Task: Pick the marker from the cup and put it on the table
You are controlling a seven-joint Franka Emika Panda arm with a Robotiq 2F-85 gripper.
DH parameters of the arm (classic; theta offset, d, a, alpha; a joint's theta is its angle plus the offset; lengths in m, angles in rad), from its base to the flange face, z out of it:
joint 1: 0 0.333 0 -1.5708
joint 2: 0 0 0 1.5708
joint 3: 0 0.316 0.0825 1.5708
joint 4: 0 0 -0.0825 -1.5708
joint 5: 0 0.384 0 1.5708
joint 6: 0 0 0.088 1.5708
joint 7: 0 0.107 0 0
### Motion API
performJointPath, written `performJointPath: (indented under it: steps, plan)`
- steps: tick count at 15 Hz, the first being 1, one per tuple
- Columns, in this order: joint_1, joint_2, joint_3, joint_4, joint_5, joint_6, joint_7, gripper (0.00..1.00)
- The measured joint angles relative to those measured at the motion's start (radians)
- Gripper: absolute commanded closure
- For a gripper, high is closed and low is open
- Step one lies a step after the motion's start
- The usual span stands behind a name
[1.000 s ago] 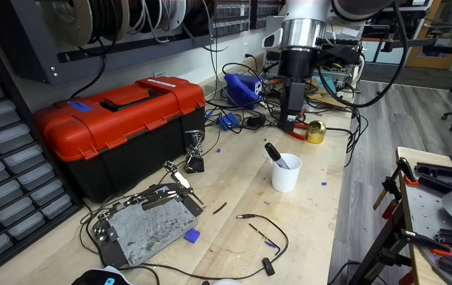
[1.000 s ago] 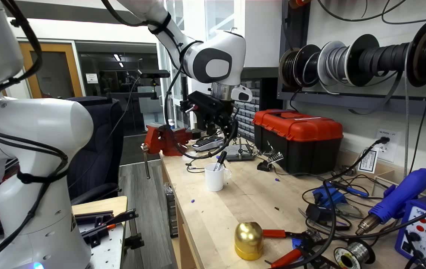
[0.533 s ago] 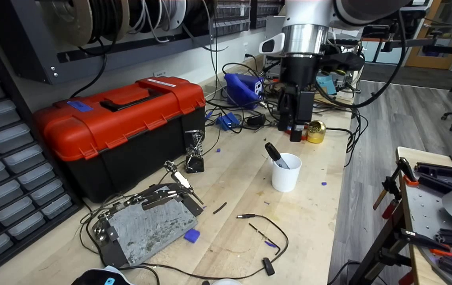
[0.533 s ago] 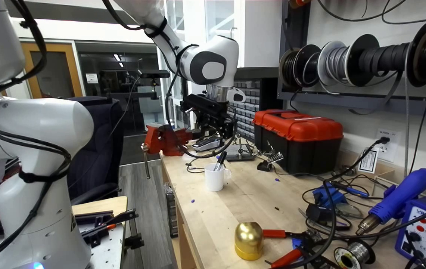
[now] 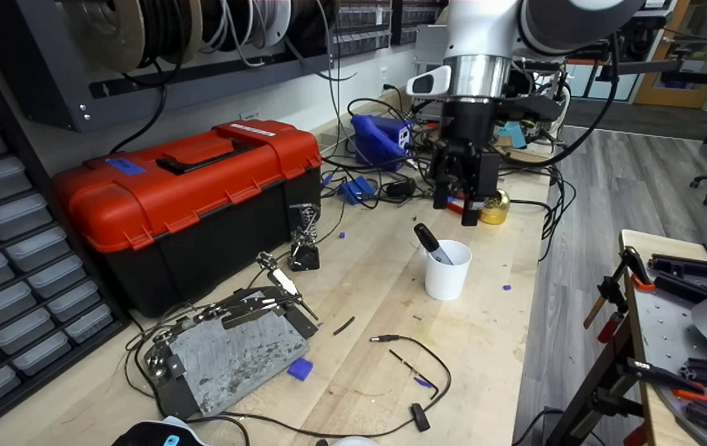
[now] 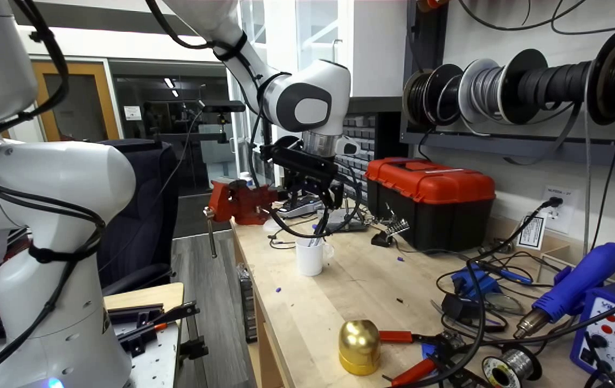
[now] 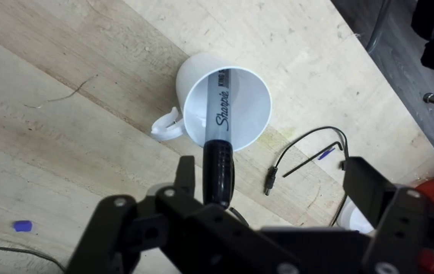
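The marker (image 5: 430, 238) leans in the white cup (image 5: 447, 280), its black cap up and sticking out over the rim; its grey barrel is inside the cup. The cup stands upright on the pale wood table (image 5: 477, 365). My gripper (image 5: 456, 209) is open and empty, above and a little behind the cup in this exterior view. In an exterior view the gripper (image 6: 326, 207) overlaps the marker's cap. In the wrist view the marker (image 7: 218, 167) shows between the spread fingers of the gripper (image 7: 275, 178), close to the left one; I see no contact. The cup handle (image 7: 167, 127) points left there.
A red toolbox (image 5: 198, 186) and a grey plate with clamps (image 5: 238, 353) stand to one side. A thin black cable (image 5: 440, 359) and a hex key (image 5: 412, 370) lie near the cup. A gold tip cleaner (image 6: 359, 347) and red-handled pliers (image 6: 415, 372) lie farther along.
My gripper has come down and shifted towards the cup. Its two fingers now show clearly apart where they overlapped before. The marker and cup have not moved.
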Motion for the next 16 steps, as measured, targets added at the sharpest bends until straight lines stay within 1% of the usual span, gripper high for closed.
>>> performJointPath:
  steps: [3, 6, 11, 16]
  plan:
    - [0.034, 0.000, -0.048, -0.010, 0.000, 0.050, -0.065, 0.00]
    - [0.084, 0.000, -0.099, -0.016, 0.000, 0.098, -0.110, 0.00]
    - [0.194, 0.000, -0.200, -0.019, 0.000, 0.143, -0.166, 0.00]
    - [0.308, -0.004, -0.303, -0.019, 0.000, 0.175, -0.189, 0.00]
